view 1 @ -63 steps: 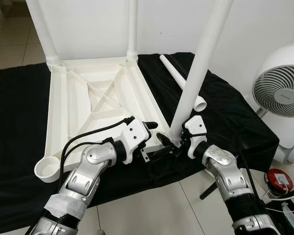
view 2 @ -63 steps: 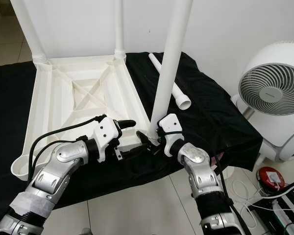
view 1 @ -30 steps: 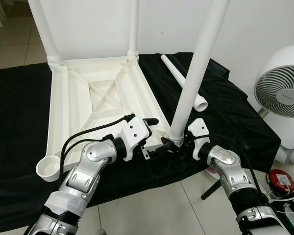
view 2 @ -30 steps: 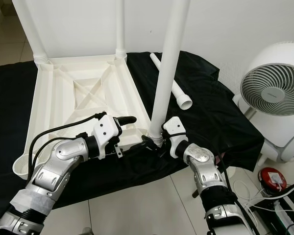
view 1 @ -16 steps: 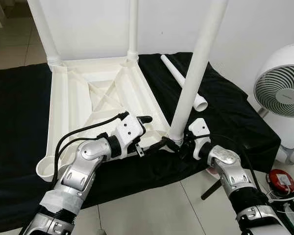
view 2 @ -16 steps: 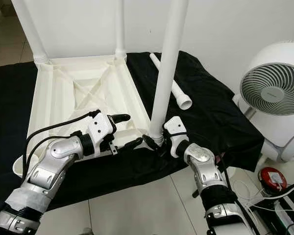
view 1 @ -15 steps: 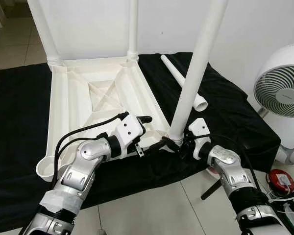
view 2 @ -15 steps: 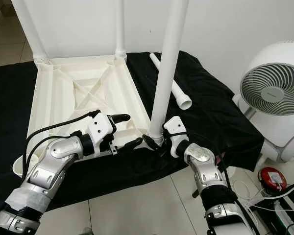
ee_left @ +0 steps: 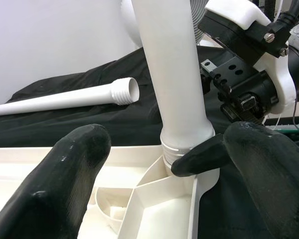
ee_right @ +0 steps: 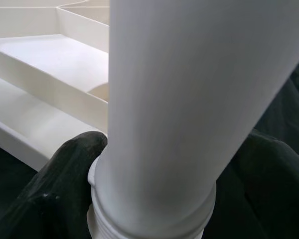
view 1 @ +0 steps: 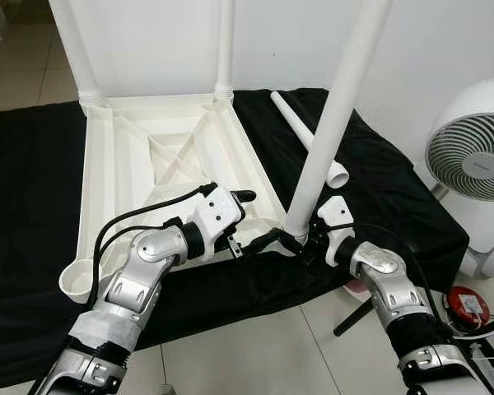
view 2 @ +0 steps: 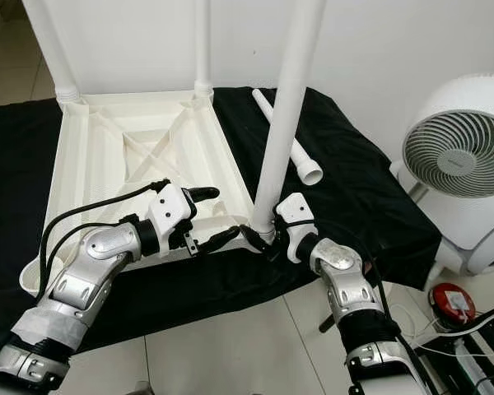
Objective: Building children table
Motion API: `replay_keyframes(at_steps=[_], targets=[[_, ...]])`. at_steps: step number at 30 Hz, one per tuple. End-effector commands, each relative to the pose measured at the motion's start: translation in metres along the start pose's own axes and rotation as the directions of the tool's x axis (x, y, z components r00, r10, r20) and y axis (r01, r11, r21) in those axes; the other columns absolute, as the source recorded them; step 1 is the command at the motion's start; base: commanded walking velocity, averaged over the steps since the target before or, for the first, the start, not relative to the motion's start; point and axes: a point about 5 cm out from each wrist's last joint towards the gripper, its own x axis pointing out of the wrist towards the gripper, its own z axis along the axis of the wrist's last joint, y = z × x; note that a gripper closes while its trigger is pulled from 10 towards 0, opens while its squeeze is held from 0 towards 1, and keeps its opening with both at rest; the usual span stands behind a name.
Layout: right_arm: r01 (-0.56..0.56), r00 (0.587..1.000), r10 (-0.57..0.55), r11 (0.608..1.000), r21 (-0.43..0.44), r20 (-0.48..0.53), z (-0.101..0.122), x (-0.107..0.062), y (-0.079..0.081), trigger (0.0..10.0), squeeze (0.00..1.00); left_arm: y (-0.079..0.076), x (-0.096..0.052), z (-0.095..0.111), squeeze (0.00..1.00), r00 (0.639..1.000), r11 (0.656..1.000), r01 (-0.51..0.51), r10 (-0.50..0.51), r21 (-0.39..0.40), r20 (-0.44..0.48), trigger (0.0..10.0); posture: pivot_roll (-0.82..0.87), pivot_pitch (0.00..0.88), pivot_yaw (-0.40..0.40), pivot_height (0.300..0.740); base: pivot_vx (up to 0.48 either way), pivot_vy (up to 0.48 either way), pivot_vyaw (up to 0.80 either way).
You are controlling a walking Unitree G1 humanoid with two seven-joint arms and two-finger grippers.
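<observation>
Upside-down white tabletop (view 1: 123, 177) lies on black cloth (view 1: 33, 214); two legs already upright at far corners.

Third leg (view 1: 329, 123) stands in near corner socket of tabletop. Right gripper (view 1: 300, 245) clenched round leg's base, just above socket. Left gripper (view 1: 251, 222) beside same corner, fingers spread apart, gripping nothing, one finger (ee_left: 214, 152) near leg's collar.

Spare leg (view 1: 309, 140) lies on cloth beyond that corner; fan (view 1: 473, 156) further off.

Leg likely light, stiff, smooth hollow plastic, so slippery; best held low near threaded end.
</observation>
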Motion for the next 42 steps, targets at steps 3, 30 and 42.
replay_keyframes(at_steps=[3,30,42], targets=[[0.046,0.998,-0.047,0.999,0.013,0.034,0.002,0.002,0.002,10.0,0.0,-0.006,-0.001,-0.002,0.0,1.0,1.0,0.005,-0.005,-0.022,-0.012,10.0,-0.04,0.0,-0.049,0.74,0.0,0.0,0.0],[-0.06,0.994,0.058,0.998,0.016,0.098,0.01,0.012,-0.004,0.0,0.0,-0.025,-0.004,-0.006,0.0,0.997,0.996,0.063,-0.065,-0.066,-0.031,10.0,-0.02,0.0,-0.059,0.74,0.0,0.0,0.0],[-0.04,0.996,0.033,0.995,0.087,0.081,-0.001,0.012,0.004,10.0,0.0,-0.02,-0.006,-0.003,0.0,0.998,0.998,0.05,-0.052,-0.044,-0.04,10.0,0.0,0.0,-0.056,0.74,0.0,0.0,0.0]])
